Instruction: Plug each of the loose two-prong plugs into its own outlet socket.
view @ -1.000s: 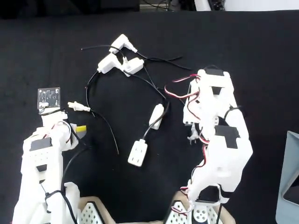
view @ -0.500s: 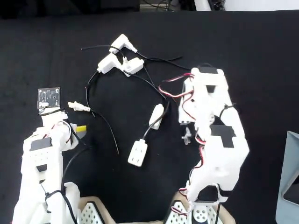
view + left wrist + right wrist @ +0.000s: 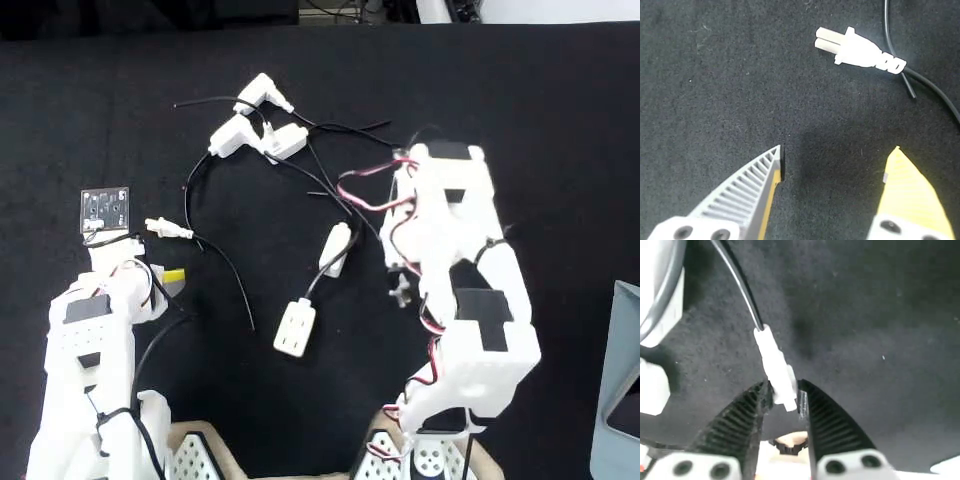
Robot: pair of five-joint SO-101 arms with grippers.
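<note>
— How does the light fall?
— Bright and even; the white plug (image 3: pixel 860 50) glares slightly against the black cloth (image 3: pixel 715 75).
— Any shadows?
— One soft dark patch on the cloth near that plug.

the table (image 3: pixel 710 85) is covered in matt black cloth with a fuzzy nap, the two-prong plug (image 3: pixel 862 50) is glossy white plastic on a smooth black cord (image 3: pixel 932 97), the left end effector (image 3: pixel 837 160) has ribbed matt plastic fingers (image 3: pixel 747 185), and the right end effector (image 3: pixel 782 390), ribbed black plastic, pinches a second plug (image 3: pixel 776 367) of white plastic.
</note>
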